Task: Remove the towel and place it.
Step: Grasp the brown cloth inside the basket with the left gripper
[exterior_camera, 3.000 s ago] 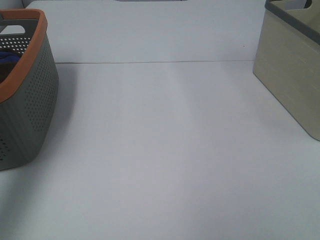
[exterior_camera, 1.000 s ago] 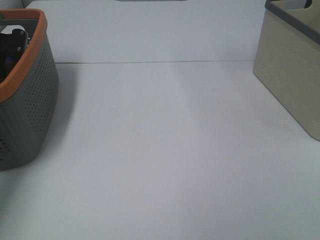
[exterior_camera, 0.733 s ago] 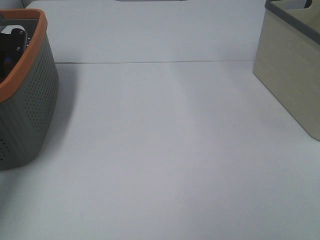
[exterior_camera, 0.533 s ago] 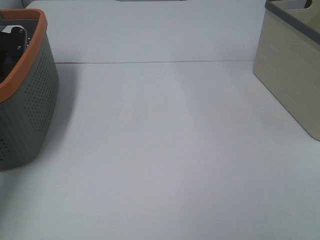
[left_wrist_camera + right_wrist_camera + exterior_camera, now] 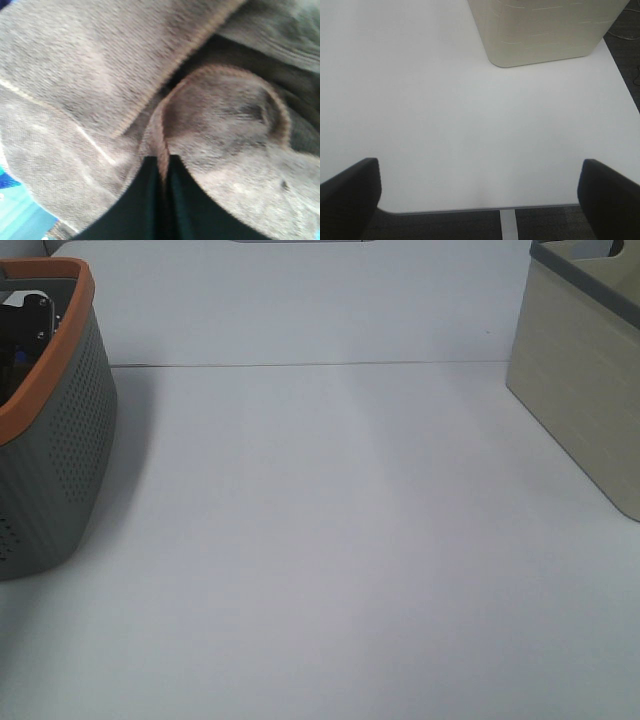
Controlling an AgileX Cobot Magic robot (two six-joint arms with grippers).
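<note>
Pinching: left gripper (image 5: 164, 172) clamped on a raised towel (image 5: 90, 70) fold at its tips, ready for lifting.
Right gripper (image 5: 479, 197): spread wide, empty, table (image 5: 445, 100) below it, probably just waiting.

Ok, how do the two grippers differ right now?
The left gripper is shut, pinching a fold of the brown towel down in the grey basket; the right gripper stands wide open, holding nothing. The left is buried in cloth; the right hangs over the white table near the beige bin. Both have dark fingers.
</note>
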